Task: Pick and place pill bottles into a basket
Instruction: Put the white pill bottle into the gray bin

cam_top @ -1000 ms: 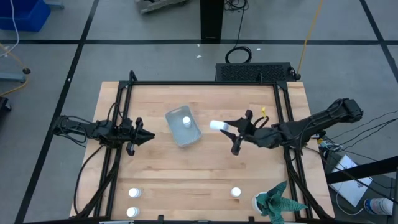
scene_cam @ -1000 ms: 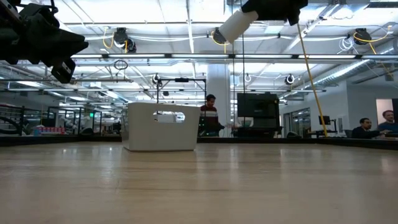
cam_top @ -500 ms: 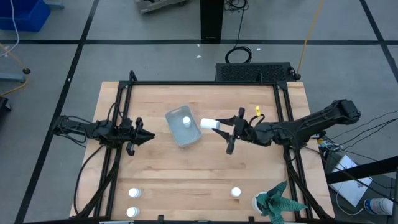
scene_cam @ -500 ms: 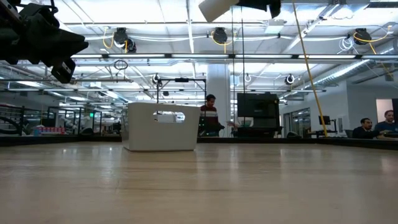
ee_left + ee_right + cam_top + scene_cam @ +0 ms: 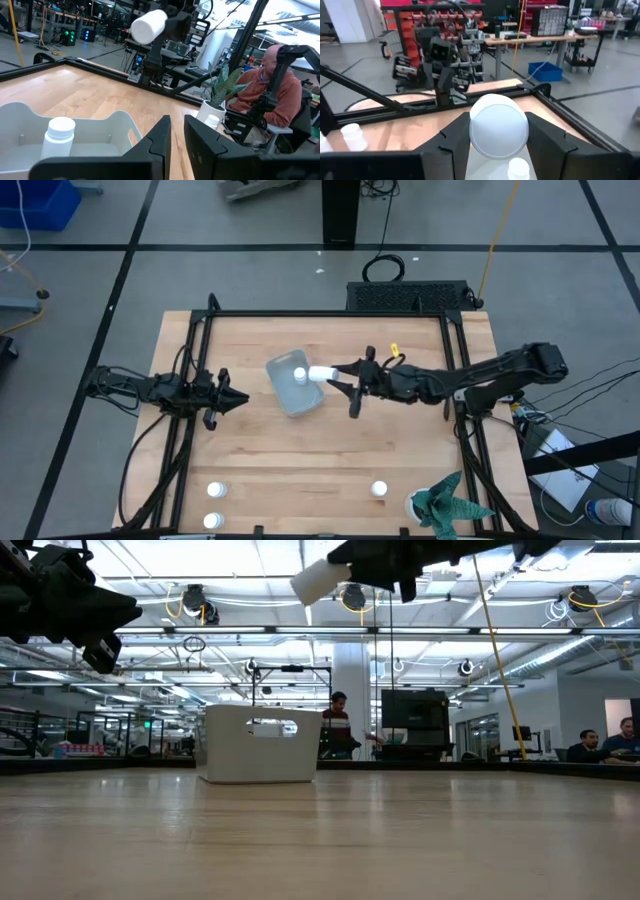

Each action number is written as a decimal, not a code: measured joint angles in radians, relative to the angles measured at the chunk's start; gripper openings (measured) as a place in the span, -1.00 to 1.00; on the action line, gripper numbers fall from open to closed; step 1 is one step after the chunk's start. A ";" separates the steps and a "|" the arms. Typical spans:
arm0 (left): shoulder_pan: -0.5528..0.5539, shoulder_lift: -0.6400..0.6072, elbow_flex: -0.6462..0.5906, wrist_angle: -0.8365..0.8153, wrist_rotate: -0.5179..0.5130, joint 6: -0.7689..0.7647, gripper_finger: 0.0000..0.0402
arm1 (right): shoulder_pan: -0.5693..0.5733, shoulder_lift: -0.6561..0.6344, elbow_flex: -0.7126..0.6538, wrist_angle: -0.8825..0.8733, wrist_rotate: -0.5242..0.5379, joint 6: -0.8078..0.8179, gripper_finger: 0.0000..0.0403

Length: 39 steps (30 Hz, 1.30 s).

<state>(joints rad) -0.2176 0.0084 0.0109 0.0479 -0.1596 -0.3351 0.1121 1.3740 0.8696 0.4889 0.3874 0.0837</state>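
The pale basket point(image 5: 290, 393) stands on the table left of centre, with one white pill bottle point(image 5: 299, 375) upright on its base inside; this bottle also shows in the left wrist view point(image 5: 60, 136). My right gripper point(image 5: 340, 376) is shut on another white pill bottle point(image 5: 320, 373), held high in the low view point(image 5: 320, 580), at the basket's right rim. Three more bottles stand near the table's front edge: two at the left point(image 5: 215, 491) point(image 5: 211, 521) and one at the right point(image 5: 379, 489). My left gripper point(image 5: 240, 398) waits left of the basket, shut and empty. My right gripper pinches the bottle's body point(image 5: 470, 150) between its two fingers point(image 5: 547, 145), one on each side. The fingers come level from the table's right and lie along the bottle. The bottle lies about level, lifted clear, its free end point(image 5: 145, 29) pointing toward the table's left, over the basket's rim.
A teal-and-white plant-like thing point(image 5: 442, 505) sits at the table's near right corner. A black frame point(image 5: 330, 315) borders the table. A large blue bin point(image 5: 40, 202) stands on the floor far left. People sit in the room beyond the table point(image 5: 270, 100).
My right gripper has gone toward the table's left edge with the bottle, from well right of the basket to its right rim. The bottle has stayed lying about level in the hold, clear of the table.
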 joint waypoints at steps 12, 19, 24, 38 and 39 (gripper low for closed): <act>0.000 0.000 0.000 0.000 -0.017 0.000 -0.71 | -0.058 0.016 0.026 -0.043 -0.082 0.072 -0.25; 0.000 0.000 0.000 0.001 -0.025 0.013 -0.71 | -0.060 0.101 0.168 -0.256 -0.103 0.091 -0.25; 0.000 0.000 0.000 0.000 -0.024 0.008 -0.71 | -0.079 0.200 0.322 -0.421 -0.135 0.088 -0.25; 0.000 0.000 0.000 -0.003 -0.018 0.009 -0.71 | -0.148 0.460 0.836 -1.003 -0.234 0.093 -0.25; 0.000 0.000 0.000 -0.004 -0.018 0.011 -0.71 | -0.151 0.472 0.848 -1.026 -0.237 0.085 -0.25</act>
<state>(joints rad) -0.2173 0.0082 0.0113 0.0437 -0.1773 -0.3241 -0.0384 1.8458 1.7181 -0.5373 0.1502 0.1688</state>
